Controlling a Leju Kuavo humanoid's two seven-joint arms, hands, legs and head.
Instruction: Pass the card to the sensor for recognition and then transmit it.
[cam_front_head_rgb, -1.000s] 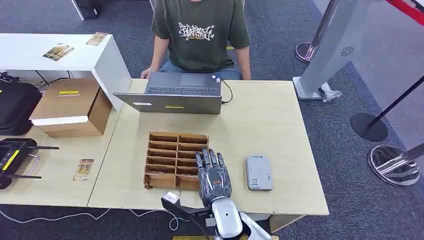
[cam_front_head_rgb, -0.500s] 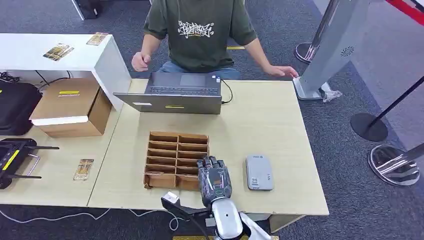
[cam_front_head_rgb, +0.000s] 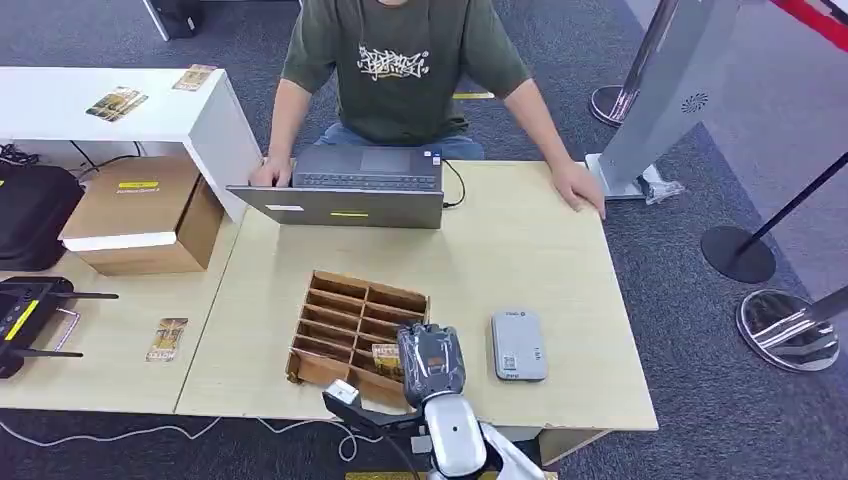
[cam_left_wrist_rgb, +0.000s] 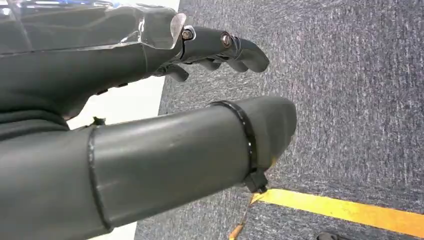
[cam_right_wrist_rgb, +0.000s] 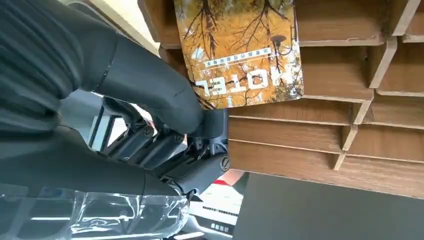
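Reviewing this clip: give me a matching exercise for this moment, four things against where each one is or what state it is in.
Things:
1. hotel card
2. grey card reader
3. laptop
4. left robot hand

States:
A. flat on the table beside the cardboard organizer
B. pinched by the right robot hand
C. over grey carpet, holding nothing
D. open, at the table's far edge

Pairs: 1-B, 2-A, 3-D, 4-C

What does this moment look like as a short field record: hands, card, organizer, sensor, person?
right hand: pinches a card at the near side of the organizer
card: yellow-orange, printed HOTEL, held by one end
organizer: brown cardboard with slots, sitting skewed on the table
sensor: grey flat box, beside the right hand
left hand: holds nothing, above carpet
person: behind the laptop, both hands on the table
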